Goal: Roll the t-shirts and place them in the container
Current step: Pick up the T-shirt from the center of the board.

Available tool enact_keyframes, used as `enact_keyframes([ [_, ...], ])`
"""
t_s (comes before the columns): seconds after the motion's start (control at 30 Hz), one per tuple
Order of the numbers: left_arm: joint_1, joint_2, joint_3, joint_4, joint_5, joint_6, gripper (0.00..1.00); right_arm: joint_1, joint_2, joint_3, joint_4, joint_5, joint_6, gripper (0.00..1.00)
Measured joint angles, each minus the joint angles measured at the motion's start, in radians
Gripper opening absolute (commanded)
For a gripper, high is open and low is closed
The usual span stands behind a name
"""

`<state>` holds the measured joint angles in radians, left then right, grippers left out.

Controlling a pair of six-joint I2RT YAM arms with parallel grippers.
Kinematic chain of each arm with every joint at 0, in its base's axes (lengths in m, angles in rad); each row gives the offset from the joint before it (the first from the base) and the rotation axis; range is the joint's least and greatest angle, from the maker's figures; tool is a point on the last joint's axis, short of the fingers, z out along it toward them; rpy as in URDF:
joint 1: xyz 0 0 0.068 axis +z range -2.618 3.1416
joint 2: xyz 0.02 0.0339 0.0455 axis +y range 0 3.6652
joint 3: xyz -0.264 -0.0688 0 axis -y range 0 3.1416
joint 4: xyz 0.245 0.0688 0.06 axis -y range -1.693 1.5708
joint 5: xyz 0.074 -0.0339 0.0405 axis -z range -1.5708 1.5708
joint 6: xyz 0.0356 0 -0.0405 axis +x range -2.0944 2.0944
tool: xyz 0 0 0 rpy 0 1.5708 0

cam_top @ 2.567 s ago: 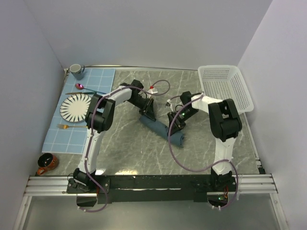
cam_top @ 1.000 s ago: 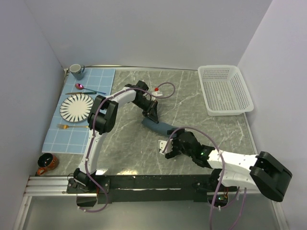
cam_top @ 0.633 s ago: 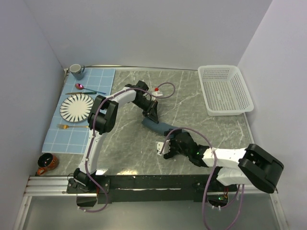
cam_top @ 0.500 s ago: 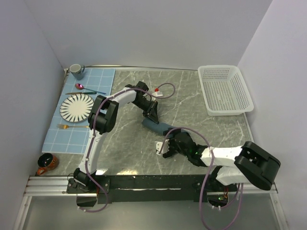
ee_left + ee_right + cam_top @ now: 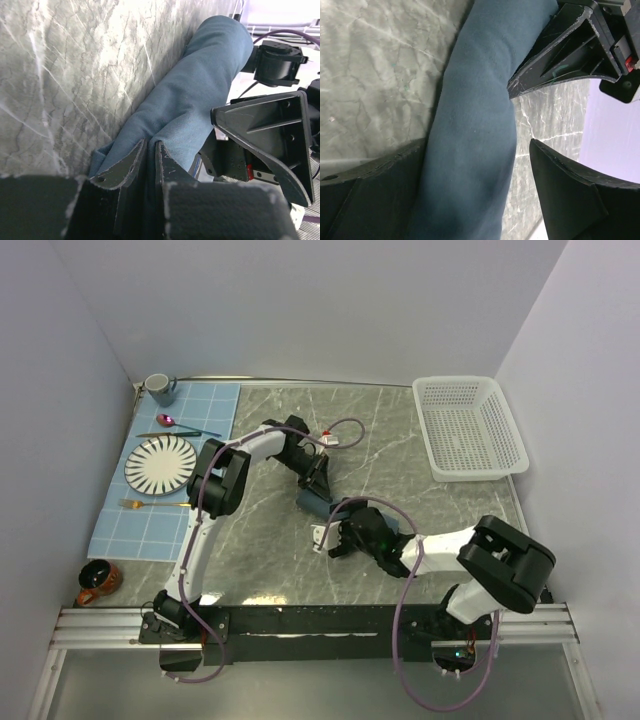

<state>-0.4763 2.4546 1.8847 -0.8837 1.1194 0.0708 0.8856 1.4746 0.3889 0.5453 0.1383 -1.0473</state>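
The dark slate-blue t-shirt point(image 5: 311, 504) lies as a tight roll on the marble table, and the right arm covers most of it from above. My left gripper point(image 5: 318, 485) is at the roll's far end. In the left wrist view that gripper point(image 5: 151, 144) is shut on a fold of the t-shirt point(image 5: 195, 95). My right gripper point(image 5: 336, 527) stands open astride the roll close to the left one. In the right wrist view the t-shirt point(image 5: 470, 110) fills the space between the fingers point(image 5: 560, 190), with a gap showing on the right side.
A white basket point(image 5: 470, 426) stands at the back right. On the left, a light blue placemat point(image 5: 215, 400) carries a striped plate point(image 5: 158, 462), a spoon point(image 5: 167, 421) and a fork point(image 5: 140, 504). A grey mug point(image 5: 158, 389) and a brown cup point(image 5: 98, 582) sit near it.
My right gripper has moved left along the roll toward the left gripper and now straddles it, with its jaws much wider. The left gripper keeps its hold in place.
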Motion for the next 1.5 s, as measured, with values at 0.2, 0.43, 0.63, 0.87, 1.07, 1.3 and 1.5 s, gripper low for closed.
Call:
enact_keyframes([
  [0.2,0.010,0.022,0.020,-0.030,0.031,0.018,0.16,0.000,0.039,0.050,-0.040,0.021,0.003,0.79],
  [0.43,0.018,0.030,0.029,-0.043,0.039,0.023,0.17,-0.010,0.098,0.133,-0.143,0.034,0.037,0.59],
  [0.63,0.024,0.030,0.027,-0.039,0.040,0.026,0.18,-0.016,0.125,0.189,-0.213,0.047,0.068,0.49],
  [0.87,0.030,0.030,0.009,-0.033,0.060,0.064,0.22,-0.049,0.139,0.264,-0.343,-0.003,0.104,0.02],
  [1.07,0.041,0.013,-0.037,0.003,0.087,0.084,0.35,-0.072,0.142,0.299,-0.402,-0.054,0.116,0.00],
  [1.3,0.085,-0.117,-0.082,0.084,-0.040,0.034,0.62,-0.144,0.127,0.342,-0.474,-0.157,0.186,0.00],
  [1.5,0.248,-0.325,0.029,0.234,-0.166,-0.127,0.62,-0.253,0.118,0.428,-0.639,-0.198,0.271,0.00],
])
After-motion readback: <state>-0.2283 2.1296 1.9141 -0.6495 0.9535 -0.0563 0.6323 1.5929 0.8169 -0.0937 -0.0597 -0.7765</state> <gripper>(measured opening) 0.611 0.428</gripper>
